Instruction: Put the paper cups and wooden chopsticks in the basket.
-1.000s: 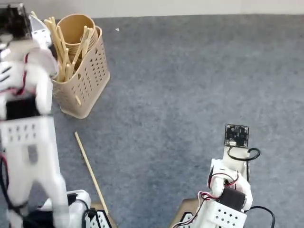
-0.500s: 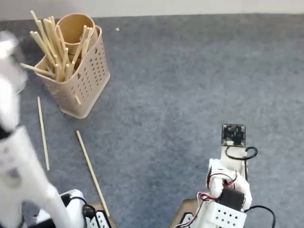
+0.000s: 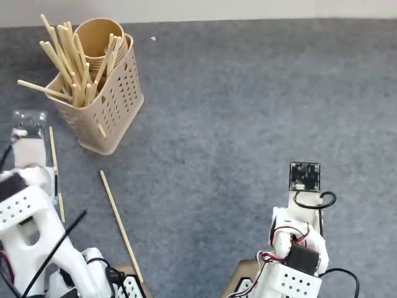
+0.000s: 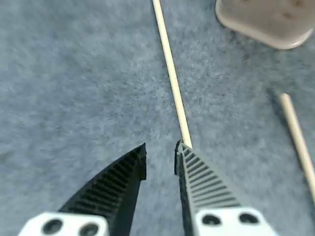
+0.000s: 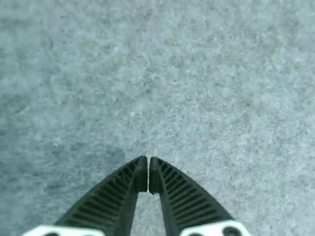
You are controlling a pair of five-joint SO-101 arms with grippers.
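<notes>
The beige basket (image 3: pixel 115 102) stands at the far left of the carpet, tilted. It holds stacked paper cups (image 3: pixel 99 38) and several wooden chopsticks (image 3: pixel 67 59), one poking out sideways. Two more chopsticks lie on the carpet: one (image 3: pixel 54 158) beside my left arm (image 3: pixel 25 198), another (image 3: pixel 121 226) nearer the front. My left gripper (image 4: pixel 161 147) is open low over the carpet, one fingertip (image 4: pixel 181 147) over the middle of a lying chopstick (image 4: pixel 170 64). Over bare carpet, my right gripper (image 5: pixel 148 172) is shut and holds nothing.
The second loose chopstick (image 4: pixel 298 135) and the basket's corner (image 4: pixel 261 17) show past the left fingers. My right arm (image 3: pixel 303 223) rests at the front right. Grey carpet (image 3: pixel 248 99) stretches open across the middle and right.
My left arm has swung down from the basket to the carpet at the left. A chopstick now lies on the carpet beside it. The right arm has hardly moved.
</notes>
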